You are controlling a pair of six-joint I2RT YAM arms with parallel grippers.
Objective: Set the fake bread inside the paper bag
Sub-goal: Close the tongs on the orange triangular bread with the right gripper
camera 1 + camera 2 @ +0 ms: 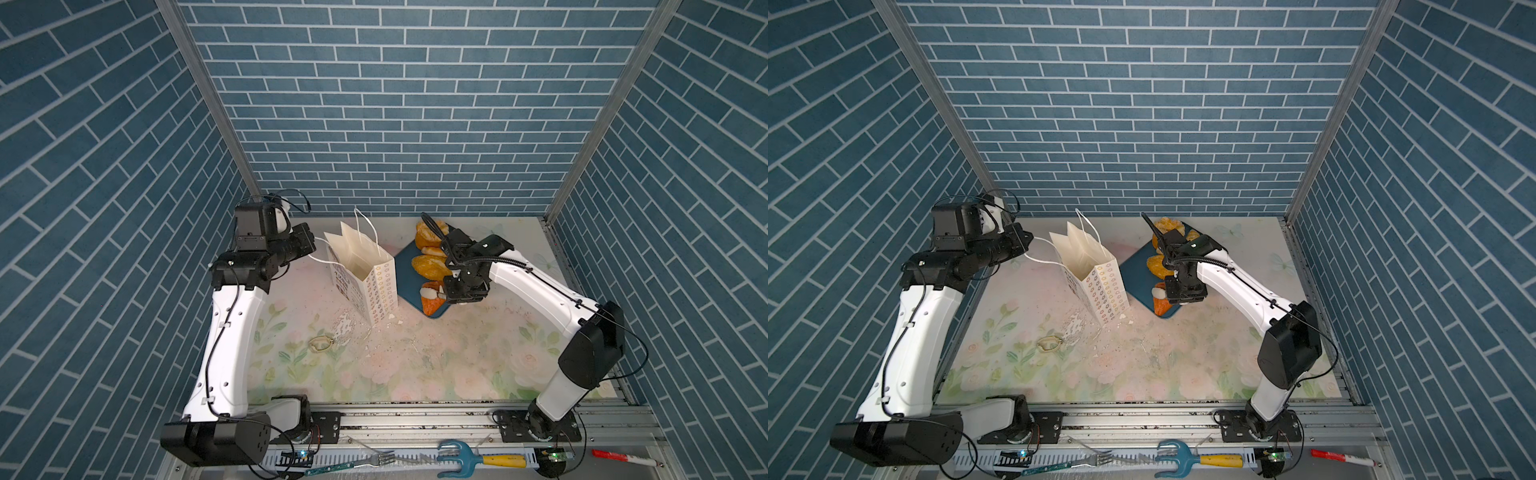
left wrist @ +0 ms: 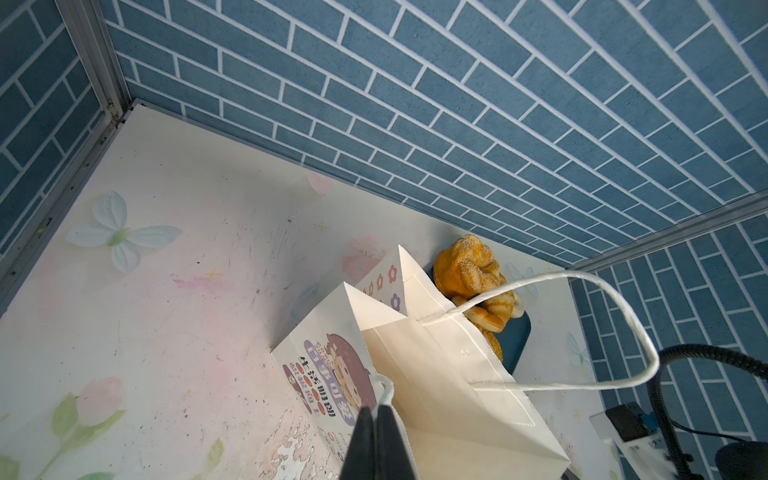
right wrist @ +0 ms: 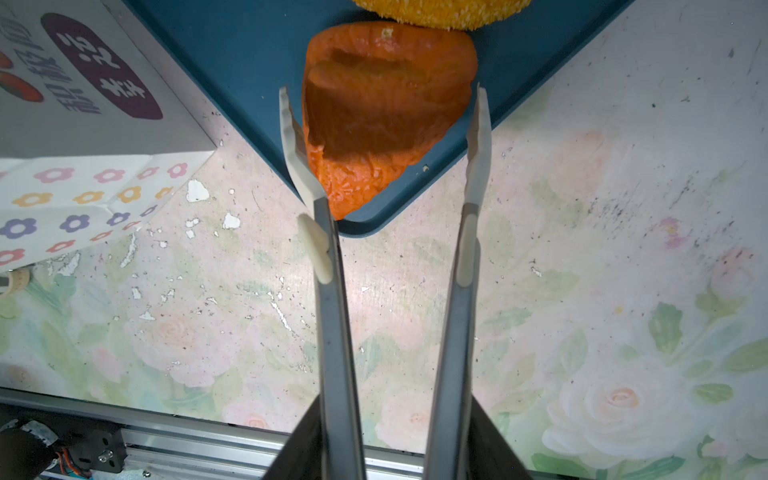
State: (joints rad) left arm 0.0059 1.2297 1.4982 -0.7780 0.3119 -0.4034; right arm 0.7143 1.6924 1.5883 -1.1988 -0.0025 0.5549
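Closest in, a fork [image 1: 374, 459], a blue hand rake [image 1: 478, 459] and a red marker [image 1: 623, 457] are laid out along the front rail. Behind that, a scuffed floral tabletop [image 1: 436, 361] is boxed in by blue brick-print walls [image 1: 415, 104]. White paint flakes [image 1: 345, 328] are scattered by the bag, and a yellowish rubber band [image 1: 320, 344] is parked nearby.

The paper bag [image 1: 374, 282] is stood upright, mouth open, just beside the dark teal tray [image 1: 407, 286], where the fake bread [image 1: 430, 268] is piled. Part of the tray is hidden by the right wrist in both top views.

The left gripper [image 2: 376, 415] is clamped on the bag's cord handle [image 2: 388, 388]. The right gripper [image 3: 383, 93] is spread apart, with the orange triangle [image 3: 374, 137] sat by its fingers at the tray's near corner. Whether it's actually touched can't be made out.
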